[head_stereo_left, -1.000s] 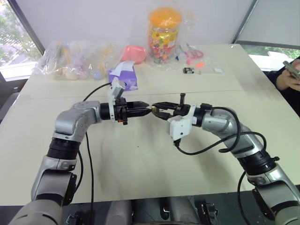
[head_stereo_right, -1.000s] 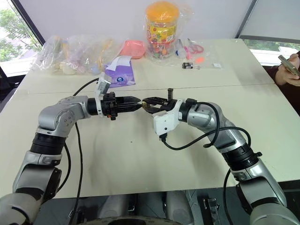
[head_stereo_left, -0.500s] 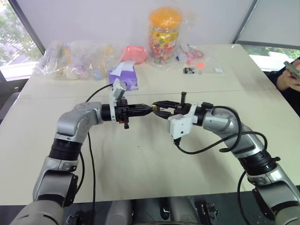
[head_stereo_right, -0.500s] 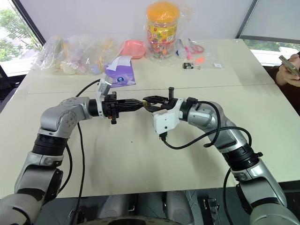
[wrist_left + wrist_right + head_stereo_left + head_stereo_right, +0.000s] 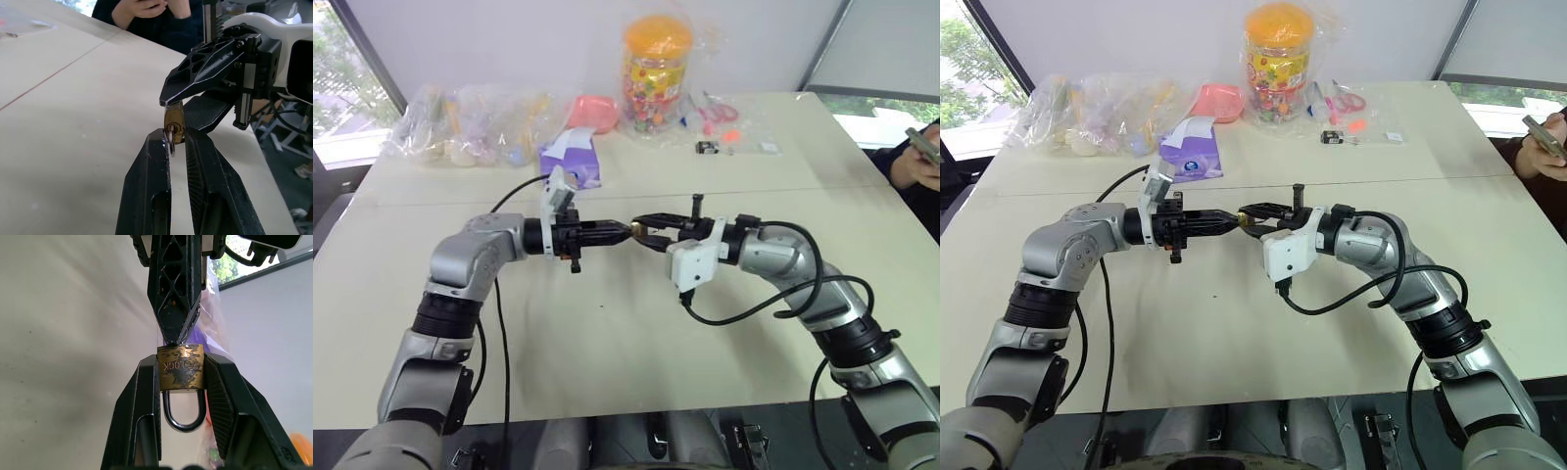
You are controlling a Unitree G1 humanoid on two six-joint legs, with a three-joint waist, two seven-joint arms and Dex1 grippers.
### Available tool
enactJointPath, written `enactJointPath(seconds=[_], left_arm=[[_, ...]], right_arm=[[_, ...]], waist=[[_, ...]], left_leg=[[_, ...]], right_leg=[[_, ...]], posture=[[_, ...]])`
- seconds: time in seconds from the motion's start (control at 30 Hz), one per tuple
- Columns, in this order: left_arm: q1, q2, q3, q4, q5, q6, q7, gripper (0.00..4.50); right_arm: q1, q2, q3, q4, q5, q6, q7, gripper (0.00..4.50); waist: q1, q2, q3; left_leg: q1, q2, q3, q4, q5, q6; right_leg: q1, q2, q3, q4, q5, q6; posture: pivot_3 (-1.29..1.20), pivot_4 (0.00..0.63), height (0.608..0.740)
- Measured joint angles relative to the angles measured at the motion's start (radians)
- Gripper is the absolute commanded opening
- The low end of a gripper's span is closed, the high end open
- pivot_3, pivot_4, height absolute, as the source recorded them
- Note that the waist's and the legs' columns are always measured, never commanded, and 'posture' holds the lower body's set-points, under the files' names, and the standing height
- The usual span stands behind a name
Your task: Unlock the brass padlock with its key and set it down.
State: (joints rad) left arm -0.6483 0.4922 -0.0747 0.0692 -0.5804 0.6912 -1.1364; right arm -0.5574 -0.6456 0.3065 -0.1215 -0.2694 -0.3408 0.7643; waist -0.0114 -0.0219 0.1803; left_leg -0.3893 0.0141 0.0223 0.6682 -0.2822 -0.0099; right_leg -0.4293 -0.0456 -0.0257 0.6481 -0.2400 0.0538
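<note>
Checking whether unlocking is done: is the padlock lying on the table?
No, the padlock is held above the table, clamped between the right gripper's fingers, its shackle pointing back toward the wrist.

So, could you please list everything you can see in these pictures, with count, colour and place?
brass padlock: one, gold-brass with silver shackle, held above the table between the two grippers.
key: one, silvery, in the padlock's keyhole.
candy jar: one, orange lid, far side of the table.
clear bags: several, far left.
pink dish: one, beside the jar.
purple packet: one, behind the left arm.
small black-and-white item: one, far right of centre.
table: one, beige.
person: one, dark sleeve, right edge.
left gripper: black, jaws shut on the key.
right gripper: black, jaws shut on the padlock.
</note>
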Motion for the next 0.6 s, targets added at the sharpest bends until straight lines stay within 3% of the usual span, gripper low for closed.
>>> enactJointPath(seconds=[0.23, 0.43, 0.6], left_arm=[[0.007, -0.004, 0.012, 0.003, -0.032, 0.035, 0.009, 0.04], [0.006, -0.002, 0.032, 0.017, -0.034, 0.033, 0.034, 2.6], [0.006, -0.003, 0.031, 0.017, -0.027, 0.021, 0.031, 2.6]], right_arm=[[0.0, 0.0, 0.0, 0.0, 0.01, 0.0, 0.012, 0.71], [0.015, -0.001, 0.002, 0.0, 0.01, -0.01, 0.031, 0.71], [0.019, -0.001, 0.002, 0.0, 0.01, -0.01, 0.038, 0.71]], waist=[[0.0, 0.0, 0.0], [0.0, 0.0, 0.0], [0.0, 0.0, 0.0]], left_leg=[[0.0, 0.0, 0.0, 0.0, 0.0, 0.0], [0.0, 0.0, 0.0, 0.0, 0.0, 0.0], [0.0, 0.0, 0.0, 0.0, 0.0, 0.0]], right_leg=[[0.0, 0.0, 0.0, 0.0, 0.0, 0.0], [0.0, 0.0, 0.0, 0.0, 0.0, 0.0], [0.0, 0.0, 0.0, 0.0, 0.0, 0.0]], posture=[[0.0, 0.15, 0.737], [0.0, 0.15, 0.737], [0.0, 0.15, 0.737]])
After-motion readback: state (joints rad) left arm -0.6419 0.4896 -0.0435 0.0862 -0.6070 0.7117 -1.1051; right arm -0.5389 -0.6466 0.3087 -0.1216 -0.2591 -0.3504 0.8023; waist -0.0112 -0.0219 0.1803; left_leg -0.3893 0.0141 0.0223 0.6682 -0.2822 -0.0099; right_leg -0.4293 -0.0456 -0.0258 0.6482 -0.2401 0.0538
